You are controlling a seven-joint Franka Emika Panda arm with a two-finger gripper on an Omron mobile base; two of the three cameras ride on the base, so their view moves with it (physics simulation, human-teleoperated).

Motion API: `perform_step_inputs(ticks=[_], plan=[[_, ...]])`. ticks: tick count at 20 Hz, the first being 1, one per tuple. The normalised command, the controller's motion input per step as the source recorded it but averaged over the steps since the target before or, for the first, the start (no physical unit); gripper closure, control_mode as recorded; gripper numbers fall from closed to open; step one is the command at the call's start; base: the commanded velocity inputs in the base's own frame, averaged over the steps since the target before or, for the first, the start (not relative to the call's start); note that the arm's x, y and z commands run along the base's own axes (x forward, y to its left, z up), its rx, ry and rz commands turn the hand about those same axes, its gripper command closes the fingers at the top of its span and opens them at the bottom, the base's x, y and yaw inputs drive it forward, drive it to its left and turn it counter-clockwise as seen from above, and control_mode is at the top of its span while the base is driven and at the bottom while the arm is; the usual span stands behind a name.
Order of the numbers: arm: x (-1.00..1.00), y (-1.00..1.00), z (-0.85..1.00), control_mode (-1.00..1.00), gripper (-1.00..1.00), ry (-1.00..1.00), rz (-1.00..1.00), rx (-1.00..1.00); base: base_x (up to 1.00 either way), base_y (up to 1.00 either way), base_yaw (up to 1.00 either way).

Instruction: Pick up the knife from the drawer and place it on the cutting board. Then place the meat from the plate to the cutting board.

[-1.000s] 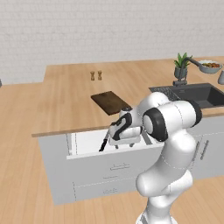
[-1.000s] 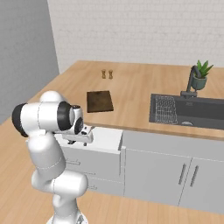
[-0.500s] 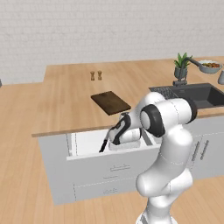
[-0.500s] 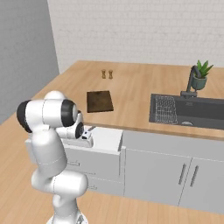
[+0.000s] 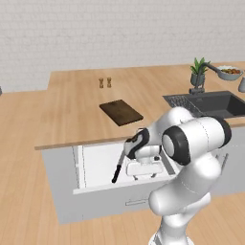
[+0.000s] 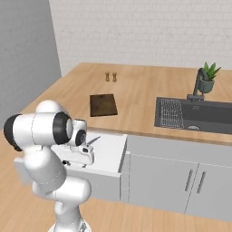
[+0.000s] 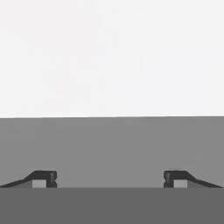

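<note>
Pincer [image 7: 109,179] spread wide and empty inside the open drawer [image 5: 95,165].

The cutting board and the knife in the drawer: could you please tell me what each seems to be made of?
Cutting board: apparently wood, matte dark brown with faint grain. Knife: handle black and dull, perhaps plastic; the blade looks like grey metal, though it is too slim to be sure.

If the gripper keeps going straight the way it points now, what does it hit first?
Most likely the white floor of the drawer: the open gripper looks at blank white with nothing between its tips. The knife lies off to the side; depth is unclear.
</note>
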Motion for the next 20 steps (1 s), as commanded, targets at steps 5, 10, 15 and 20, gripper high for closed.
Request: perform_step_inputs(ticks=[5, 10, 15, 20], plan=[[-0.34, 0.00, 0.43, -1.00, -1.00, 0.04, -0.02, 0.00, 0.00, 0.00, 0.00], [0.07, 0.58, 0.34, -1.00, -1.00, -0.11, -0.03, 0.00, 0.00, 0.00, 0.00], [0.34, 0.42, 0.00, -1.00, -1.00, -0.02, -0.03, 0.00, 0.00, 0.00, 0.00], [0.51, 0.13, 0.00, -1.00, -1.00, 0.00, -0.04, -0.03, 0.00, 0.00, 0.00]])
